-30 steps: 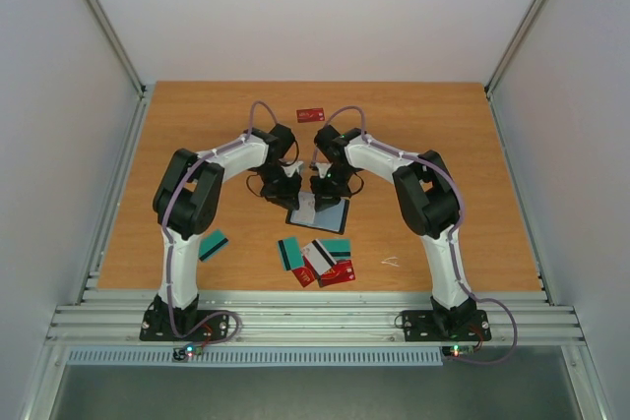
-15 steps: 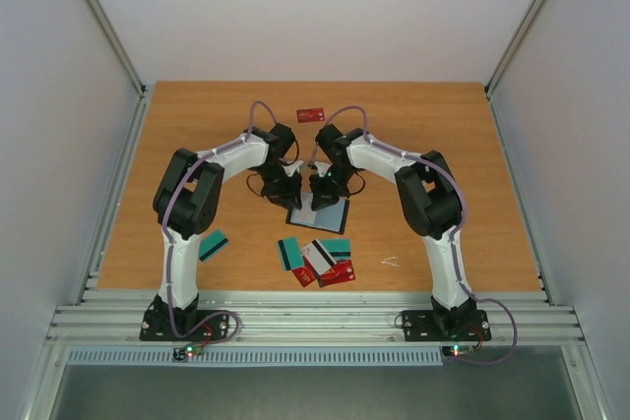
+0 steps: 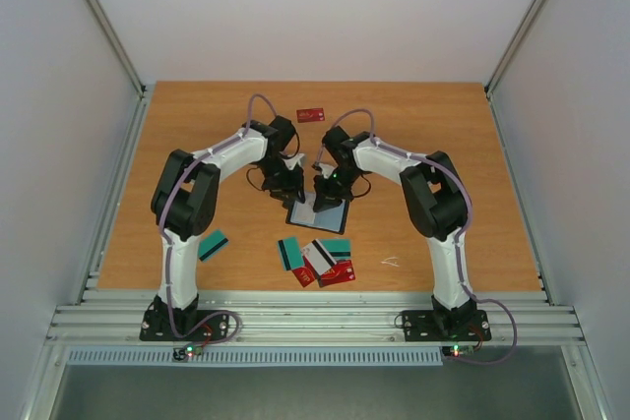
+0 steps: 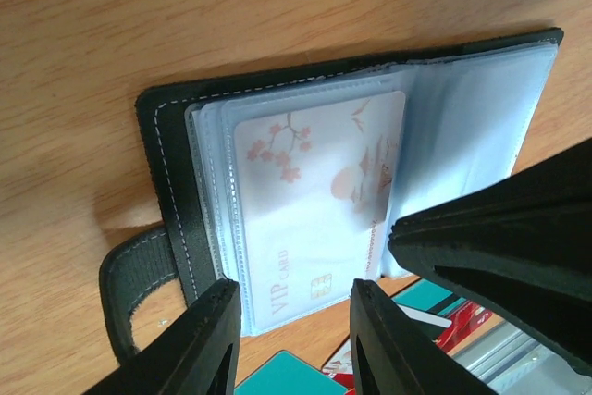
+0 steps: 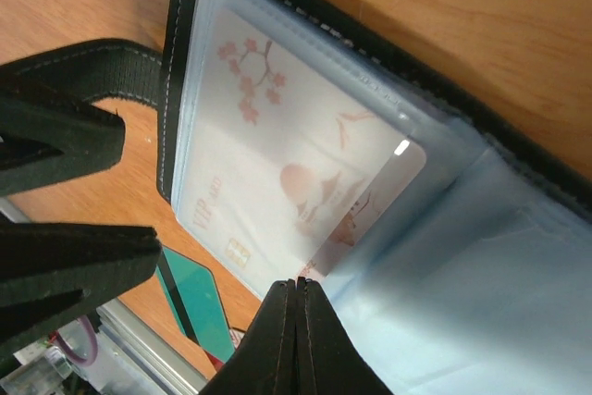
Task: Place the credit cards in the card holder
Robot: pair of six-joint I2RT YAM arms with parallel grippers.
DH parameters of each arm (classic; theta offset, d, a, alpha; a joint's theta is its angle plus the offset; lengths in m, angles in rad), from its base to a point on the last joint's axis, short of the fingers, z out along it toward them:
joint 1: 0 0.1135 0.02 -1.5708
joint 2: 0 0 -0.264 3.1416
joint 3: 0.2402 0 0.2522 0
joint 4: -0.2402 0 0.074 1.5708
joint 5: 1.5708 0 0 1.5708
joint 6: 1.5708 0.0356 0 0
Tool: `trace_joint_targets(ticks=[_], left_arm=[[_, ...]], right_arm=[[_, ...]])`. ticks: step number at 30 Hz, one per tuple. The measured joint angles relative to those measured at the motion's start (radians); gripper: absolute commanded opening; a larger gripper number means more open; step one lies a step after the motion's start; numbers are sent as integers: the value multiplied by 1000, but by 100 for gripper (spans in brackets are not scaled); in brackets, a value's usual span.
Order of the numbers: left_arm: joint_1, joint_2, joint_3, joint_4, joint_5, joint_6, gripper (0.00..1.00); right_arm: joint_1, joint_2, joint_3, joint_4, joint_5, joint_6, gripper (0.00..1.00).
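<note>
While the holder (image 3: 317, 215) lies open at mid-bench (image 3: 443, 145), a white blossom card (image 4: 319, 182) sits inside its clear sleeve; the left tool (image 4: 294, 291) hovers over it, jaws parted, gripping nothing, and the right tool (image 5: 297, 293) is closed at the sleeve's edge, with loose cards (image 3: 320, 258) nearer the bases

left pincer (image 4: 294, 302) parted, right pincer (image 5: 298, 289) closed
</note>
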Motion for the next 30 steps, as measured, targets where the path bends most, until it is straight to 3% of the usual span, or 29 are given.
trace_joint_targets(ticks=[17, 24, 30], left_arm=[[0, 45, -2, 0, 50, -8, 36], [0, 56, -7, 2, 58, -8, 44], [-1, 50, -11, 8, 53, -5, 45]], right_arm=[[-23, 16, -63, 83, -47, 7, 1], [-30, 21, -72, 97, -69, 7, 1], [-34, 27, -72, 100, -79, 10, 1]])
